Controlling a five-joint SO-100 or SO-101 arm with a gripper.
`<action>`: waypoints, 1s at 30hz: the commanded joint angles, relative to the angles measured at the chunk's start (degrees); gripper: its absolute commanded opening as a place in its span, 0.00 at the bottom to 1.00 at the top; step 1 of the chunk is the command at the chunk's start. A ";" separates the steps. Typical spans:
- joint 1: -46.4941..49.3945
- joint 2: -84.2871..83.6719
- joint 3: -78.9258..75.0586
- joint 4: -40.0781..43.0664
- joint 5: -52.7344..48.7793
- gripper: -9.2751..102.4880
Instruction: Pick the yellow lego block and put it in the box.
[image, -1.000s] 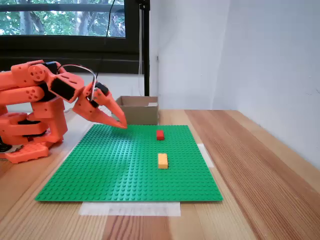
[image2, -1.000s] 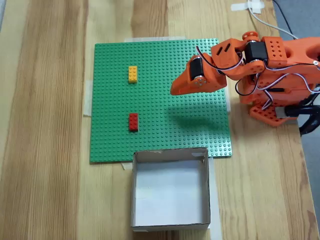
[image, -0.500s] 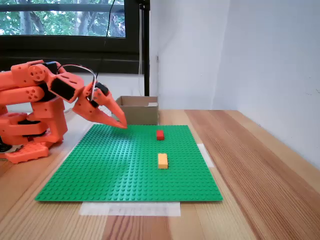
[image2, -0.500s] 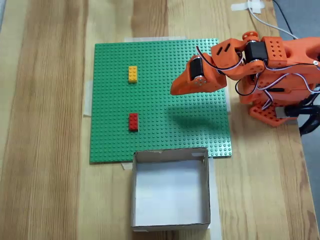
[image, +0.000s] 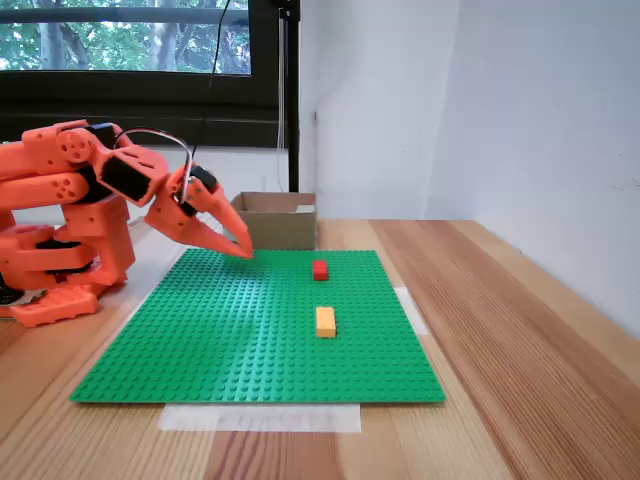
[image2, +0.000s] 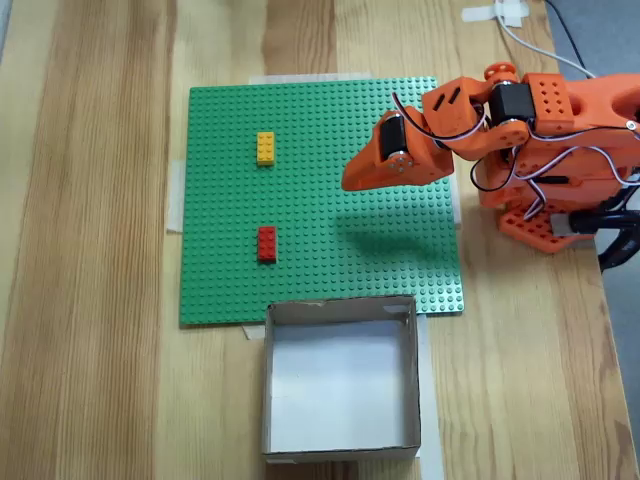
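We read no brand, label, writing anywhere. End effector clenched, empty, hovers over green baseplate. Yellow lego block on baseplate, apart from red brick. Box on counter against baseplate edge.

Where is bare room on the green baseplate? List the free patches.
Free: the green baseplate left of the yellow lego block and red brick, and the strip between the bricks and the claw. Crowded: the right edge under the orange arm, and beside the box.
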 joint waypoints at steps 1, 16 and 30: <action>0.35 -0.53 -1.67 1.32 -0.70 0.08; 2.81 -19.86 -18.63 5.62 -3.52 0.08; 5.45 -40.52 -35.68 7.12 -2.81 0.08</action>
